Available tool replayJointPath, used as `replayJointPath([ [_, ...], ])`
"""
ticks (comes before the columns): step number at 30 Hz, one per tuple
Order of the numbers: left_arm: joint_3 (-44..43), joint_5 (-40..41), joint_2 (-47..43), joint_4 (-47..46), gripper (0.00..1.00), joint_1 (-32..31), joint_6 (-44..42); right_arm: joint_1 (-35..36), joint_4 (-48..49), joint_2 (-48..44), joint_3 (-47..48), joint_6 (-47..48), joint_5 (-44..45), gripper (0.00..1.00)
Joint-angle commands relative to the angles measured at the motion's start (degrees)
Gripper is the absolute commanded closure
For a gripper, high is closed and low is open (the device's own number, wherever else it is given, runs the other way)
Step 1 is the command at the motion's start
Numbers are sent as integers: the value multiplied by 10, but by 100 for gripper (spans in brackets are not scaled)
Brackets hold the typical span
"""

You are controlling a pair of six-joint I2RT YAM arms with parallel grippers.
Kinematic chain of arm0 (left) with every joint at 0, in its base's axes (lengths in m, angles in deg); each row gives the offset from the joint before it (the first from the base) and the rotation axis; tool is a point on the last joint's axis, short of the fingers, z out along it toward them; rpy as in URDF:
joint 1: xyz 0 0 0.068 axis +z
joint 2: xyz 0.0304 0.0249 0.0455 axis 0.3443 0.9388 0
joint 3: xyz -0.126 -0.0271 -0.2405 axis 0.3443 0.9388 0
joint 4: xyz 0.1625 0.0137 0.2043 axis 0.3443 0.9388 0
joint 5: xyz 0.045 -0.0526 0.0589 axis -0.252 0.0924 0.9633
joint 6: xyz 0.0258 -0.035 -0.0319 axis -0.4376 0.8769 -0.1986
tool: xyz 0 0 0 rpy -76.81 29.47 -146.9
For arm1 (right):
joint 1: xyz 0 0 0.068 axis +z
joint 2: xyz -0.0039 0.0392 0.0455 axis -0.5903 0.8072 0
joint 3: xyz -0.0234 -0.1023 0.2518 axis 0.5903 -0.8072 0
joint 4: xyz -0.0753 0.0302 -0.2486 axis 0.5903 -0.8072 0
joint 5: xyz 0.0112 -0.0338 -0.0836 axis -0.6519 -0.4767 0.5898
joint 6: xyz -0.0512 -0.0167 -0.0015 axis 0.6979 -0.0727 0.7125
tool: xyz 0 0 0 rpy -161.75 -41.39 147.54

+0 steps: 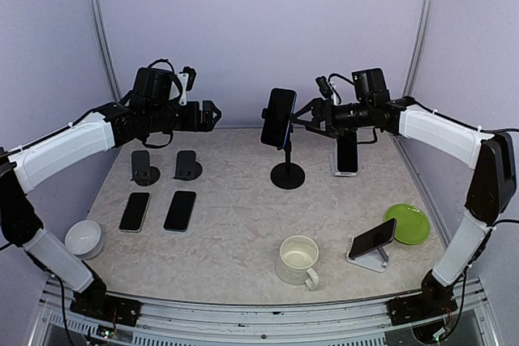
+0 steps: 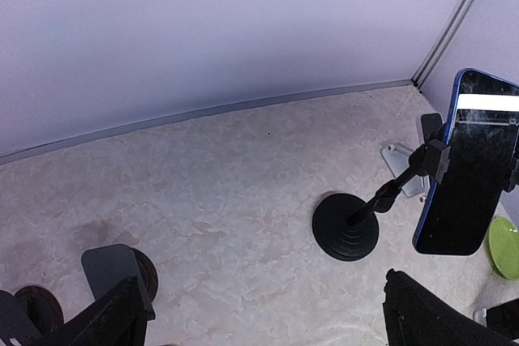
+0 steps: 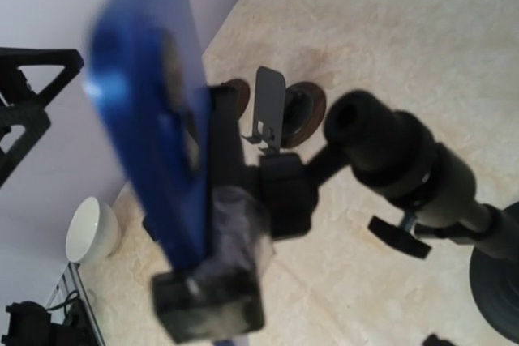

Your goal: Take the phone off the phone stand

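The pale marbled table (image 1: 235, 200) fills the space between lilac walls; over it the left arm (image 1: 65, 147) and the right arm (image 1: 438, 131) reach in from either side, both held high near the back; between them, towards the rear middle, stands the black phone stand (image 1: 287, 174), round base on the table and a thin stem rising to a clamp; the phone (image 1: 280, 117) sits upright in that clamp, dark screen turned to the left arm, blue back to the right; the left gripper (image 1: 212, 116) hangs clear of it with its fingers (image 2: 113, 318) spread wide and nothing between them; the right gripper (image 1: 306, 119) is close in behind the clamp, its jaws open, but I cannot tell how wide they stand or whether they are moving; lower down, a green plate (image 1: 408, 223), a cream mug (image 1: 298, 260) and a white bowl (image 1: 83, 238) sit near the front.
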Motion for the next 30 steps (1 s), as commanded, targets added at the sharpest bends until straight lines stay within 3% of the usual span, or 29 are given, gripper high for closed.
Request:
replayJointPath([
  [1, -1, -7, 11, -19, 1, -11, 10, 9, 9, 15, 16, -12, -2, 14],
  [24, -35, -36, 57, -20, 1, -25, 16, 21, 8, 63, 77, -20, -23, 56],
  [30, -61, -48, 85, -16, 1, -34, 6, 21, 4, 68, 75, -18, -26, 59],
])
